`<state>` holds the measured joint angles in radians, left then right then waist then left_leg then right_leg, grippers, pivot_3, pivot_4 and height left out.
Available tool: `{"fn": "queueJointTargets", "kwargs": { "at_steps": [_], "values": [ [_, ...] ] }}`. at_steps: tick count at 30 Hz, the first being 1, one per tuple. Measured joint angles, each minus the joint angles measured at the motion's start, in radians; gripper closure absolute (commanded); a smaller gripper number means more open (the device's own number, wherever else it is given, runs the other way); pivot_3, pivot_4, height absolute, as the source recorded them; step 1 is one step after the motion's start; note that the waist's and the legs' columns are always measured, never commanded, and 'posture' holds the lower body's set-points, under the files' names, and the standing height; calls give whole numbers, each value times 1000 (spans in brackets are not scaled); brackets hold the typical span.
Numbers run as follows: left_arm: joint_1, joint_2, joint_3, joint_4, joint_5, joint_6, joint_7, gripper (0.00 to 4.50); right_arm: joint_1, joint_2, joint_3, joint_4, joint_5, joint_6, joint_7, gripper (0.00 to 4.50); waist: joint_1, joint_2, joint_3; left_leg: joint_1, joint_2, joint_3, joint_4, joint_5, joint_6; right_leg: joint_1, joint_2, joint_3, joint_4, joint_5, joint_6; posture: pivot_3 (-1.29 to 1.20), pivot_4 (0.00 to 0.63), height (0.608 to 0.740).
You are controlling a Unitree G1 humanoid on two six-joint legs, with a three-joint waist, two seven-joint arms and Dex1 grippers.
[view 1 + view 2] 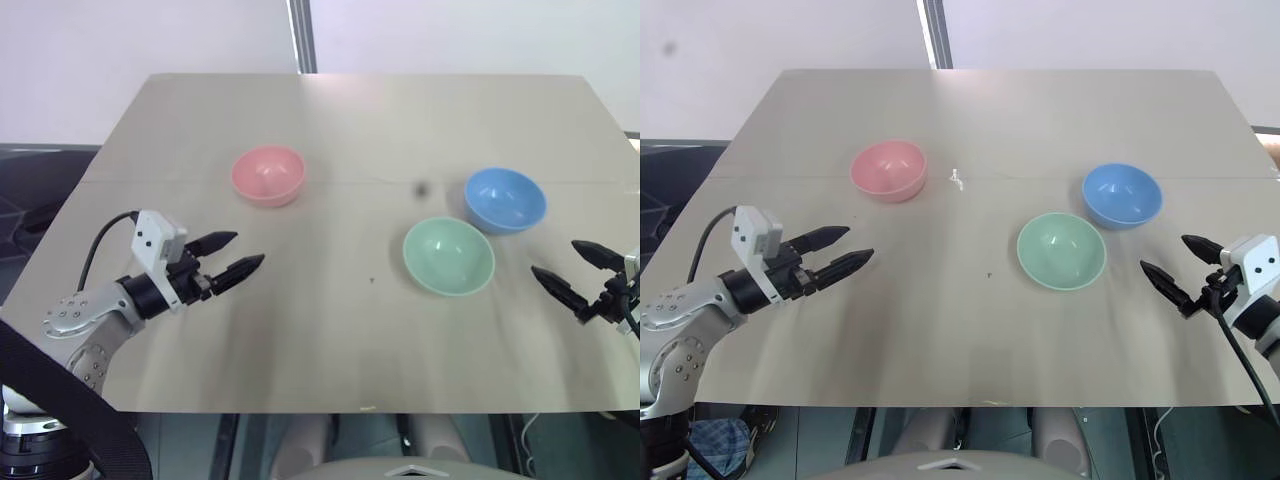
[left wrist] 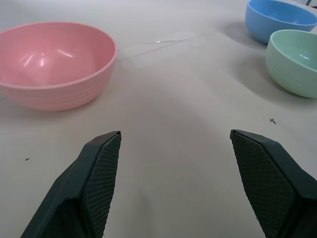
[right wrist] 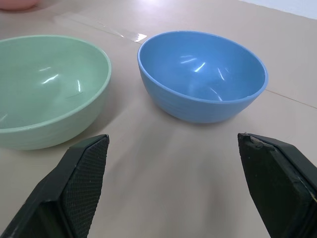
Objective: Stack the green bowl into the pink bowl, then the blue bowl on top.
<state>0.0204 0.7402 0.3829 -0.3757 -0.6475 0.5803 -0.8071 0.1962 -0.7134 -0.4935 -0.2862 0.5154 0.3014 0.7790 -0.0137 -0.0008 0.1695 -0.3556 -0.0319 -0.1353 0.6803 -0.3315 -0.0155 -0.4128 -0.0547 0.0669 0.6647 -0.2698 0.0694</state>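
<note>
Three empty bowls stand upright and apart on a beige table [image 1: 330, 330]. The pink bowl [image 1: 267, 175] is at the middle left. The green bowl [image 1: 448, 256] sits right of centre, with the blue bowl [image 1: 505, 199] just behind it to the right. My left gripper [image 1: 232, 254] hovers open over the table's left side, a little nearer than the pink bowl, pointing right. My right gripper [image 1: 1169, 265] is open at the right edge, pointing left toward the green bowl, a short gap away. Nothing is between either pair of fingers.
A strip of clear tape [image 1: 956, 179] runs across the table at mid-depth, behind the green bowl. A small dark speck [image 1: 372, 280] lies near the table's centre. White wall panels [image 1: 150, 40] rise behind the far edge.
</note>
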Motion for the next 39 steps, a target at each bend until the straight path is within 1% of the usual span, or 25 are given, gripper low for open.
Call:
{"fn": "queueJointTargets", "kwargs": {
  "at_steps": [8,31,35,39],
  "values": [
    [21,0,1,-3,-5,-33,-26,785,5,0,-17,4,2,-5,2,0,0,0,0,0,0,0,0,0,0,0,0,0,0,0,0,0,150,740],
    [26,7,7,-3,-23,-36,-43,785,7,7,-17,10,10,-9,31,0,0,0,0,0,0,1,0,0,0,0,0,0,0,0,0,0,150,740],
    [26,8,7,-3,-23,-36,-43,785,6,7,-17,7,35,-8,57,0,0,0,0,0,0,1,0,0,0,0,0,0,0,0,0,0,150,740],
    [23,9,7,11,-18,-42,-42,785,19,-3,-23,-64,133,29,116,0,0,0,0,0,0,1,0,0,0,0,0,0,0,0,0,0,150,740]
  ]
}}
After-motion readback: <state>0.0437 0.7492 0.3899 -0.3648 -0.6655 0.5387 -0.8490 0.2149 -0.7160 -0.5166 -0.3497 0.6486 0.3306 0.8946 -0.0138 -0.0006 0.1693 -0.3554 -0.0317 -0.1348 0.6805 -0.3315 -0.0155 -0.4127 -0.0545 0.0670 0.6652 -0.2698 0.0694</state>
